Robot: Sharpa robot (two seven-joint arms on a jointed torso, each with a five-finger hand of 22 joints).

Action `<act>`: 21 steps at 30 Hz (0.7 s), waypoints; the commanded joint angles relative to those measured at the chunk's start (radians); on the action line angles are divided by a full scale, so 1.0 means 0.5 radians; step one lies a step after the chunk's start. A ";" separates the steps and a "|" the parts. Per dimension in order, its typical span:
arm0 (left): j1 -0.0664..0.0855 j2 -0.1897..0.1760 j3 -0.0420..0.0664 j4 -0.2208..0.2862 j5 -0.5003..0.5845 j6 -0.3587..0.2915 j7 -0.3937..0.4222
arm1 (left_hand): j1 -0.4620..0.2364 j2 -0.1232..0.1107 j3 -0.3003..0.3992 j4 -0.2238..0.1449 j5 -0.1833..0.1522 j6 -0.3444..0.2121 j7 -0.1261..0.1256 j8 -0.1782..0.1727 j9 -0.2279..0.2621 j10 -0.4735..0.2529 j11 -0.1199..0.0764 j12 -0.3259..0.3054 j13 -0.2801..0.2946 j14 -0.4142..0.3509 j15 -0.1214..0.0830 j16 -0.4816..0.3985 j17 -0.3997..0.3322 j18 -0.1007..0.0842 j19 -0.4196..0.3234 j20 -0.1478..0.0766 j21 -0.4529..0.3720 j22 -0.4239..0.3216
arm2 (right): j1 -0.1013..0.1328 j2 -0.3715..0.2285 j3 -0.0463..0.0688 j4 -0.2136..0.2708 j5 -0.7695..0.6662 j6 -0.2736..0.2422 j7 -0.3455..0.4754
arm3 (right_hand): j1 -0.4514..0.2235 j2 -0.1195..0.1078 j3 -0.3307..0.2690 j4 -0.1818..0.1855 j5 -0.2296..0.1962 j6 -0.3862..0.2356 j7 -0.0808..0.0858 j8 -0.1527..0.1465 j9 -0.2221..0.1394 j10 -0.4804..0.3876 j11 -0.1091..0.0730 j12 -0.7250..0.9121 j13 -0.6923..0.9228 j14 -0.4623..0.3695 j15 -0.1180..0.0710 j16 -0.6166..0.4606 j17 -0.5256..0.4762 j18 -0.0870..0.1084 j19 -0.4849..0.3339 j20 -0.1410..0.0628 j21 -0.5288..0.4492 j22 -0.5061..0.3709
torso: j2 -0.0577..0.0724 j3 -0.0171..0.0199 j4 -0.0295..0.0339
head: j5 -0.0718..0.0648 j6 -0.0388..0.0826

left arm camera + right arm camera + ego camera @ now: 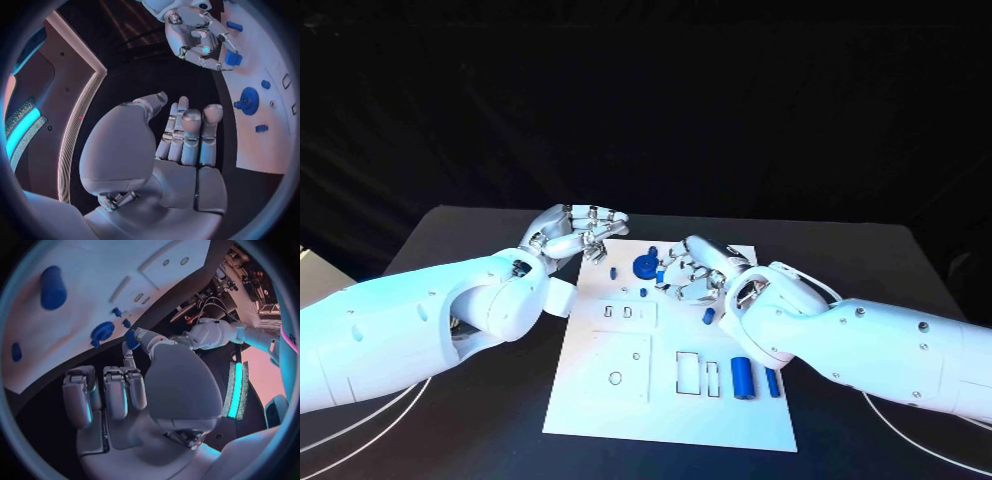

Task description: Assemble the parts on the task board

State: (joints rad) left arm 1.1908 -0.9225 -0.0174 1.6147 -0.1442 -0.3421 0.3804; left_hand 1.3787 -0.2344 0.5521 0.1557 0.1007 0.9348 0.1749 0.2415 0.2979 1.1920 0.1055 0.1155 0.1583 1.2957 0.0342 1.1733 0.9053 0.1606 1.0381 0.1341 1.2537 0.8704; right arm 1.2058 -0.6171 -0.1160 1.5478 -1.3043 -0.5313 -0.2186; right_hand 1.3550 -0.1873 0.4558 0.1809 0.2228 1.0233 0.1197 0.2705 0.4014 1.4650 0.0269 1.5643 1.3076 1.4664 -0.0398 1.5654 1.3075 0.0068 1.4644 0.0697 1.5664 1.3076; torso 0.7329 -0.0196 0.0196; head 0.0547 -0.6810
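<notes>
The right hand [687, 272] pinches a small blue part [233, 58] over the task board [610, 400]; the left hand [571, 232] is empty, fingers together.

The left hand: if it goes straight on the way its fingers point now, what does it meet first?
Probably nothing close. In its wrist view the left hand is open, its fingers pointing over bare black table. The white board lies to one side and the right hand farther ahead, somewhat off the line. Depth is unclear.
</notes>
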 commanded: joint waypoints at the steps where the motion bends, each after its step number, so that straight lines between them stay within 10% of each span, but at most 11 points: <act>1: 0.001 0.010 0.000 0.006 0.024 0.005 -0.017 | 0.001 0.013 -0.002 -0.005 -0.012 -0.017 0.002 -0.008 0.003 -0.014 0.001 0.010 0.002 0.014 0.001 0.012 -0.002 -0.038 -0.007 0.008 0.007 0.001 | -0.027 0.043 -0.004 0.000 -0.165 0.075 -0.126 | -0.023 -0.009 0.001 0.006 0.011 0.060 -0.053 0.009 0.035 0.212 -0.016 0.013 0.526 0.209 -0.015 0.011 0.527 -0.014 0.213 -0.015 0.009 0.526 | -0.003 -0.0030 0.004 | 0.009 -0.011; 21: 0.002 0.006 0.000 0.013 0.025 -0.018 -0.039 | -0.002 0.015 -0.002 -0.004 -0.012 -0.016 0.001 -0.007 0.005 -0.013 0.000 0.012 0.004 0.015 0.001 0.017 -0.001 -0.037 -0.010 0.008 0.007 -0.001 | -0.158 0.221 -0.026 -0.068 -0.431 0.079 -0.283 | -0.062 -0.042 -0.013 0.013 0.032 0.065 -0.058 0.029 0.043 0.212 -0.022 0.013 0.526 0.209 -0.021 0.011 0.527 -0.014 0.213 -0.021 0.009 0.526 | 0.001 0.0019 0.000 | 0.024 -0.032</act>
State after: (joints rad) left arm 1.1909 -0.9206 -0.0181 1.6178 -0.1373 -0.3497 0.3603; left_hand 1.3787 -0.2344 0.5521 0.1558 0.1007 0.9348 0.1749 0.2415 0.2989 1.1920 0.1055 0.1155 0.1590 1.2956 0.0341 1.1772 0.9053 0.1607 1.0381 0.1341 1.2536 0.8701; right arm 1.1289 -0.5097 -0.1289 1.5152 -1.4741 -0.5037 -0.3419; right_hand 1.3315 -0.2109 0.4527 0.1837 0.2346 1.0328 0.1098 0.2781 0.4212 1.4688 0.0233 1.5643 1.3075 1.4629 -0.0433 1.5654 1.3073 0.0068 1.4680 0.0661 1.5664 1.3073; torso 0.7338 -0.0193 0.0190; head 0.0656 -0.6963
